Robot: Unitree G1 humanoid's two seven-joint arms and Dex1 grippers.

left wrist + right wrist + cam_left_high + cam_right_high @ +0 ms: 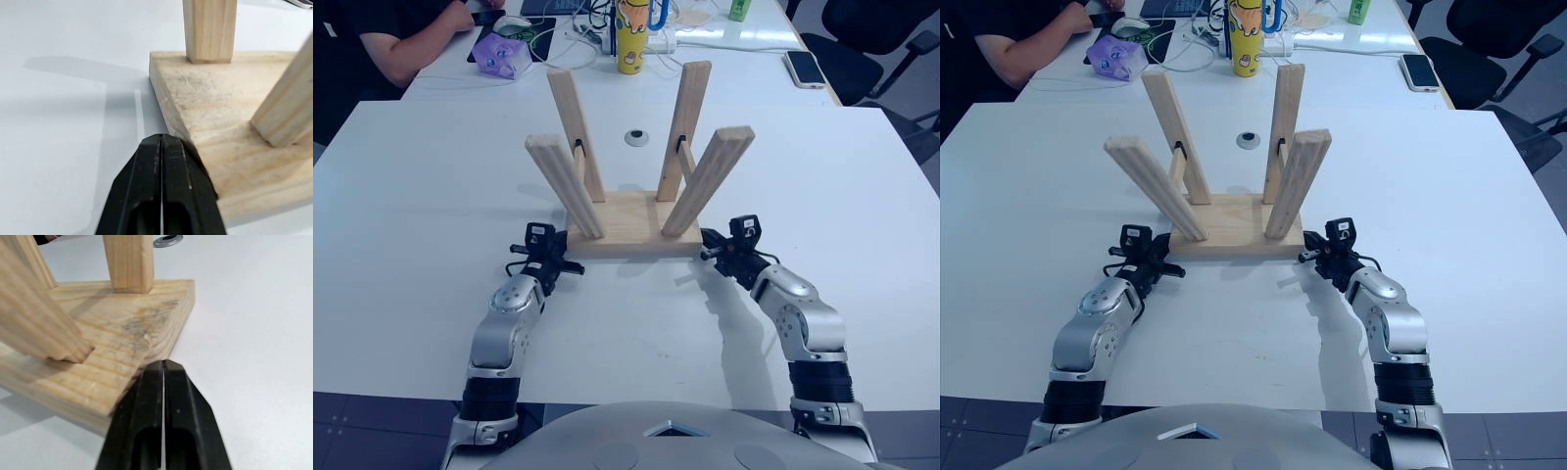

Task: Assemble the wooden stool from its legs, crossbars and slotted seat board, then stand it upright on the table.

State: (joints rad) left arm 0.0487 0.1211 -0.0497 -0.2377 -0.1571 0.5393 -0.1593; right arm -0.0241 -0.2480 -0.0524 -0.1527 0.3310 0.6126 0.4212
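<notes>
Left eye view: stool (631, 186) sits upside down near the middle of the table (431, 196), w/ the slotted seat board (625, 217) flat at the bottom and all four legs (563, 186) pointing up and splayed outward. Crossbars (579, 164) look seated between the leg pairs on each side, though you can't see the joints clearly enough to say they're fully home.

Left gripper (160, 140): jaws closed tight, pads together, nothing held. Its tip is at the board's near left corner and looks to be touching the edge. Right gripper (163, 363): same story, jaws pressed shut and empty, tip right at the near right corner of the board.

Progress, as a judgement: assembly looks about done, since legs, crossbars and board are all together as one piece. What's left is the flip, i.e. getting the stool onto its feet, seat up. Neither gripper has a hold on it yet, but you could tip it up by pressing the shut jaws against the board's two ends. Watch the splayed legs when you turn it, they could catch the table
</notes>
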